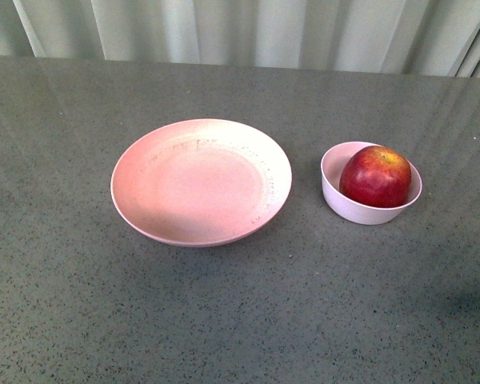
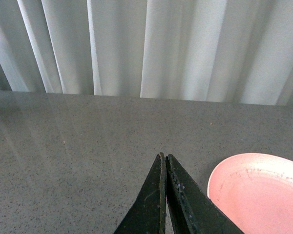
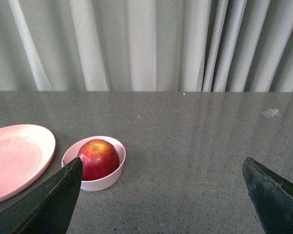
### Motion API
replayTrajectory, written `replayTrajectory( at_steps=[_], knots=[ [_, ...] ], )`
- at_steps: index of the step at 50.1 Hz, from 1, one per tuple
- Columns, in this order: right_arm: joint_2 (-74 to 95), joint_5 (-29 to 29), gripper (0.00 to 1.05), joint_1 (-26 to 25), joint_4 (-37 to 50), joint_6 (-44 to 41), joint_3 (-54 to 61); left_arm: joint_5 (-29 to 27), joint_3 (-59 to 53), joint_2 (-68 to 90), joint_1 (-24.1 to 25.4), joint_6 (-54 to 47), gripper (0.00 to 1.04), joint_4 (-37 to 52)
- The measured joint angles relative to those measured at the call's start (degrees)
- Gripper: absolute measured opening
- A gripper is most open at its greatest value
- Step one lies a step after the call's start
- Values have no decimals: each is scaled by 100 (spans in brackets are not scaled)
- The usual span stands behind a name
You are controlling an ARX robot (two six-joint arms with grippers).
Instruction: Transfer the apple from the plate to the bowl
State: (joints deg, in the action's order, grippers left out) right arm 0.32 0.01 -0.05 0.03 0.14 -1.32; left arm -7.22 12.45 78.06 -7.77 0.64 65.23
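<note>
The dark red apple (image 1: 375,176) sits inside the small pale bowl (image 1: 337,199) at the right of the grey table. The wide pink plate (image 1: 144,172) lies bare to the bowl's left. Neither gripper shows in the front view. In the right wrist view my right gripper (image 3: 162,165) is open and holds nothing, well back from the bowl (image 3: 107,179) with the apple (image 3: 98,158) in it; the plate (image 3: 17,158) lies beside the bowl. In the left wrist view my left gripper (image 2: 164,156) is shut with nothing in it, above the table beside the plate (image 2: 258,190).
A pale pleated curtain (image 1: 248,32) hangs along the table's far edge. The grey speckled table (image 1: 224,320) stretches round both dishes. A small pale smudge (image 3: 270,113) shows on the table in the right wrist view.
</note>
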Motion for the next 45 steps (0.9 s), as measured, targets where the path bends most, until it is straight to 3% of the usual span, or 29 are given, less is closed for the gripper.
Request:
replayTrajectory(
  at_steps=[17, 20, 25, 45],
  knots=[
    [0, 0, 96, 0, 0, 0, 0, 282, -697, -1449, 317, -4, 2, -787],
    [0, 0, 96, 0, 0, 0, 0, 601, -774, -1690, 490, -9, 2, -957],
    [0, 0, 96, 0, 0, 0, 0, 682, -916, -2212, 741, -13, 2, -1346],
    [0, -2, 96, 0, 0, 0, 0, 721, -1158, -4234, 754, -20, 2, -3049]
  ],
)
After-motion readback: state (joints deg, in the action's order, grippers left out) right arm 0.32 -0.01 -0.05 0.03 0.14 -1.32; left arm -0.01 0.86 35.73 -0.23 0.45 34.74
